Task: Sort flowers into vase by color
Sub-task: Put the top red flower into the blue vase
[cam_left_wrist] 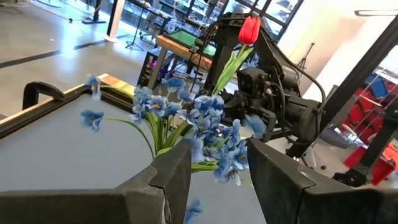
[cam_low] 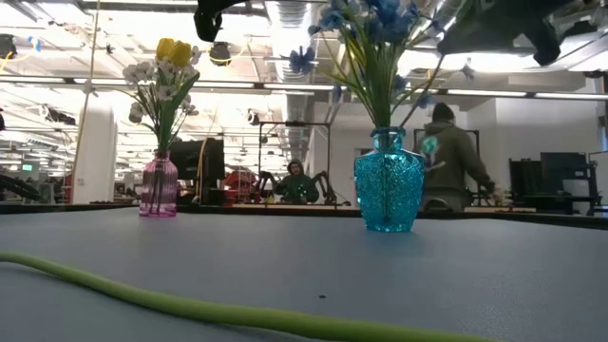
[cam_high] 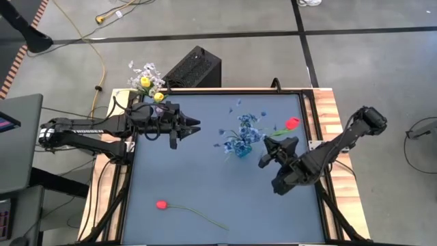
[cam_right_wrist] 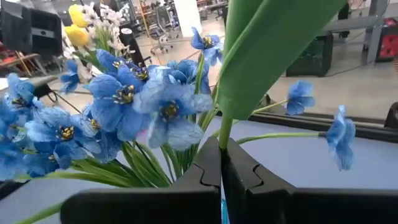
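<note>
My right gripper (cam_high: 270, 149) is shut on a red tulip (cam_high: 292, 123), just right of the blue glass vase (cam_high: 242, 149) that holds blue blossom sprigs (cam_high: 247, 126). The tulip's red bud also shows in the left wrist view (cam_left_wrist: 250, 29). My left gripper (cam_high: 191, 128) is open and empty, left of the blue vase and above the table. A pink vase (cam_low: 159, 185) at the far left corner holds yellow buds (cam_high: 145, 83) and white blossoms. A second red tulip (cam_high: 162, 204) lies flat on the table near the front edge. My right gripper pinches the tulip's green stem (cam_right_wrist: 222, 134) between its two fingers, just below a broad green leaf (cam_right_wrist: 267, 50). The fingers come from the table's right side, across the stem. The tulip is lifted clear, and its bud stands up above the fingers.
The lying tulip's long stem (cam_low: 190, 306) runs across the front of the table. A black box (cam_high: 194, 67) stands behind the table's far edge. People and desks show in the room beyond. The raised table frame (cam_high: 321, 116) runs along the right side.
</note>
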